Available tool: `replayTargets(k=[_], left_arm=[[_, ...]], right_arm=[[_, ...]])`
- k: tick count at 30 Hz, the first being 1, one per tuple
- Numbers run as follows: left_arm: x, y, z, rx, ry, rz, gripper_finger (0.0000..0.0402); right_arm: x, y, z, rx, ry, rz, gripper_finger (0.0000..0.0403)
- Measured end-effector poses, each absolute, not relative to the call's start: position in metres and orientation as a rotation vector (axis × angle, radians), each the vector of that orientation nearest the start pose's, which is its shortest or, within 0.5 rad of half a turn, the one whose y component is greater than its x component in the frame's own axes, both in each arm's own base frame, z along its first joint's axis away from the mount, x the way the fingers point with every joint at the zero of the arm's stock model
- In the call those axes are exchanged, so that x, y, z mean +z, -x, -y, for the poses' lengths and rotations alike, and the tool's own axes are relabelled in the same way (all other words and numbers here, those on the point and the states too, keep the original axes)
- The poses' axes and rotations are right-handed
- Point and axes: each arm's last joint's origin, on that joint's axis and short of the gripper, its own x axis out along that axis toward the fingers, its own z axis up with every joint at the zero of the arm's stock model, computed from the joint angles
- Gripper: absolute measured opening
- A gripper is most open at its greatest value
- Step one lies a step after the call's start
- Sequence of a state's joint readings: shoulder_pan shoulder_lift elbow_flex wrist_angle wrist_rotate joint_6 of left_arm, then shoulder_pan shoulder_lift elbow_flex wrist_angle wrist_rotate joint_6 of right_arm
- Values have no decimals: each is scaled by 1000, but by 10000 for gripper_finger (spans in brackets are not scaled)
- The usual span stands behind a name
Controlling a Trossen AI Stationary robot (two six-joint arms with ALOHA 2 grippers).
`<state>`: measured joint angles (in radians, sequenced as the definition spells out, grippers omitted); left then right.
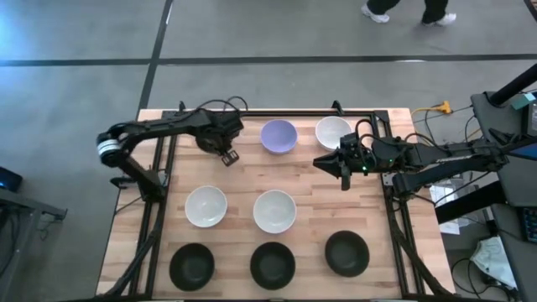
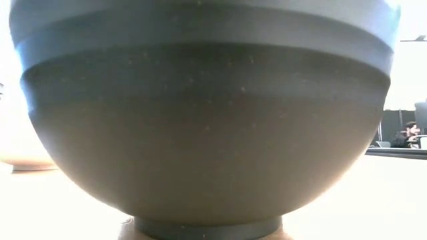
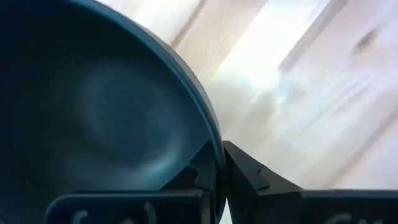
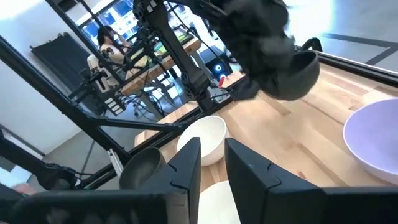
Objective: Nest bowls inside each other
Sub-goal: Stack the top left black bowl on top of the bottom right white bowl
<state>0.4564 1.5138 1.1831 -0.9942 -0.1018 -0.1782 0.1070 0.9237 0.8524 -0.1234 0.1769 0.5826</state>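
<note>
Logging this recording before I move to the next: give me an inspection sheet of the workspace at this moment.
Surface: wooden table in a black frame.
Job's things: lavender bowl and white bowl at the far edge; two white bowls in the middle row; three black bowls in the near row; another black bowl in the left tool. None nested.
Clutter: nothing seen.
Grippers: left tool clamps that black bowl's rim; right tool empty, fingers apart, beside the far white bowl.
Cables: bundle right of the table.
Surroundings: grey floor, a passer-by's feet.
</note>
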Motion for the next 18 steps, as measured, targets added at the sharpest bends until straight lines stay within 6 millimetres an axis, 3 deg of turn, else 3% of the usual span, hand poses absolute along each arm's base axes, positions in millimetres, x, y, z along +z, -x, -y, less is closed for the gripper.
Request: replayTargets(k=[5, 11, 15, 18], left_arm=[[298, -228, -102, 567, 465, -998, 2], [344, -209, -55, 379, 537, -520, 2], [356, -210, -17, 142, 515, -181, 1], [347, -214, 12, 21, 414, -83, 1]], right_arm=[[338, -203, -17, -105, -536, -176, 69], [337, -203, -19, -44, -496, -201, 70], [338, -200, -19, -42, -476, -204, 68], [339, -196, -18, -36, -455, -201, 68]])
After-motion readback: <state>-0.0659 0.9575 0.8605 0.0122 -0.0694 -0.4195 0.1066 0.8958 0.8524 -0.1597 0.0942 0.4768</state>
